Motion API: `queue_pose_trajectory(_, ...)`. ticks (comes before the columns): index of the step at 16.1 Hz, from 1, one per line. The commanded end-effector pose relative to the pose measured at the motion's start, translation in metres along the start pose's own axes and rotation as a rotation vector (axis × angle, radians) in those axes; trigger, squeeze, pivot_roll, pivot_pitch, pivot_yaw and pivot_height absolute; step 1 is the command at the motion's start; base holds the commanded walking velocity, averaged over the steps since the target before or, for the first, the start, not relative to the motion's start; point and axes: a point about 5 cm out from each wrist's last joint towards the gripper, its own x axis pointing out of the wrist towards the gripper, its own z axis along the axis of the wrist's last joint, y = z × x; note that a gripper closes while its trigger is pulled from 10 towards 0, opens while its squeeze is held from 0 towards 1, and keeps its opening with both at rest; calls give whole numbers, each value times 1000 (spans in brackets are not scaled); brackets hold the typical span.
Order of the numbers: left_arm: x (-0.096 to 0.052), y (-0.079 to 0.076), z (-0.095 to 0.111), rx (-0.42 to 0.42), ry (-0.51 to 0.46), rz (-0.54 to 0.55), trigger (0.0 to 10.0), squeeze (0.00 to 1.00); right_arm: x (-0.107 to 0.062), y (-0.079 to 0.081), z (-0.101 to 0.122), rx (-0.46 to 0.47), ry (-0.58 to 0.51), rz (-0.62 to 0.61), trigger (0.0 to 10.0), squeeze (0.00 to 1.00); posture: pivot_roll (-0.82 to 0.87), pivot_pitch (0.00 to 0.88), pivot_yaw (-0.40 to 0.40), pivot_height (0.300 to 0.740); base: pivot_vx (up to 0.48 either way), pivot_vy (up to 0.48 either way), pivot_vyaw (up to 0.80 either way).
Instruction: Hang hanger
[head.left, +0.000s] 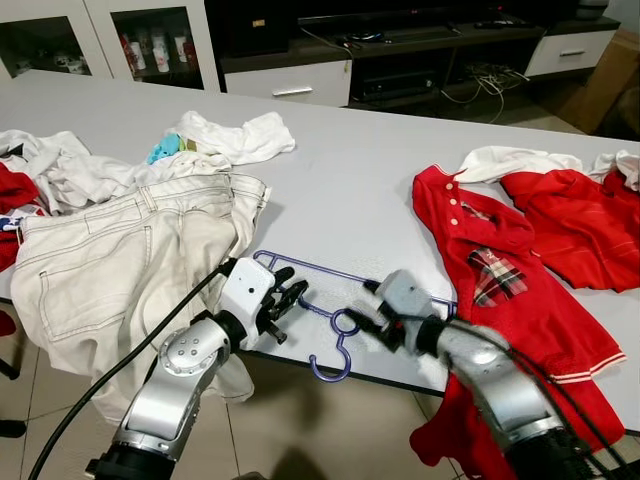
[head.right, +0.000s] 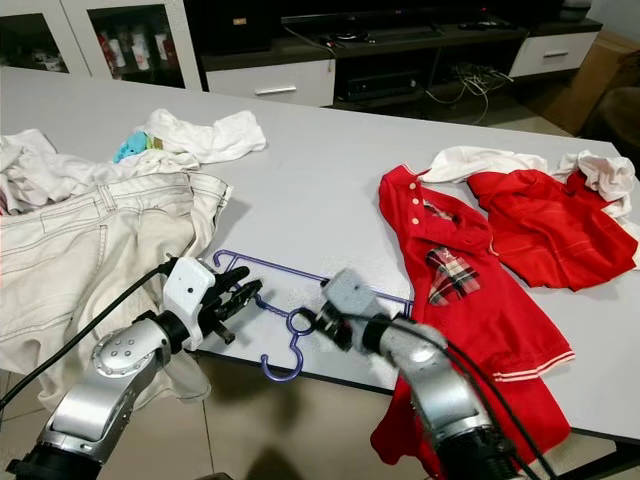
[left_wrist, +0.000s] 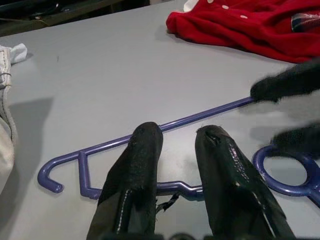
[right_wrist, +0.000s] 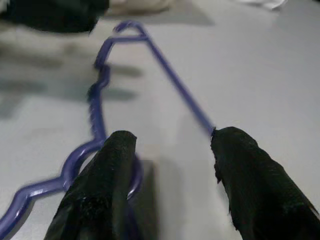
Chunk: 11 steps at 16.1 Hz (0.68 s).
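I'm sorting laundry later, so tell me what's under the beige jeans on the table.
The beige jeans lie on the grey table, one part hanging over its front edge. White clothes sit along their far side. Whatever lies beneath the jeans is covered.

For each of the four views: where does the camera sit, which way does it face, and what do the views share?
Left and right eye views: head camera, looking forward and down at the grey table; both silver arms show, left gripper and right gripper at the purple hanger.
Left wrist view: along its fingers, over the hanger, towards the red shirt.
Right wrist view: along its fingers, one over the hanger's ring, the other at its long straight bar.
Shared: the hanger.
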Motion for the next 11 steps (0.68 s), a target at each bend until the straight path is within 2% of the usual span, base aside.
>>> queue_pose_trajectory(1, 3, 3, 4, 16, -11, 0, 10000, 0, -5, -5, 6, 14, -26, -9, 10000, 0, -70, 0, 35, 740, 0, 0, 0)
queue_pose_trajectory(4, 3, 4, 5, 17, -13, 4, 10000, 0, -15, -8, 13, 41, -58, -12, 10000, 0, -72, 0, 35, 740, 0, 0, 0)
queue_pose_trajectory(5, 3, 4, 4, 17, -14, 7, 10000, 0, -20, -10, 14, 12, -74, -32, 10000, 0, -73, 0, 35, 740, 0, 0, 0)
queue_pose_trajectory(6, 3, 5, 4, 17, -13, 9, 10000, 0, -24, -10, 11, -63, -77, -55, 10000, 0, -75, 0, 36, 740, 0, 0, 0)
queue_pose_trajectory(8, 3, 5, 3, 17, -12, 10, 10000, 0, -29, -9, 6, -106, -87, -76, 10000, 0, -75, 0, 36, 740, 0, 0, 0)
queue_pose_trajectory(10, 3, 6, 3, 18, -11, 15, 10000, 0, -34, -9, 0, -245, -64, -94, 10000, 0, -75, 0, 36, 740, 0, 0, 0)
queue_pose_trajectory(11, 2, 6, 3, 18, -10, 16, 10000, 0, -36, -8, -1, -295, -69, -84, 10000, 51, -75, 0, 36, 740, 0, 0, 0)
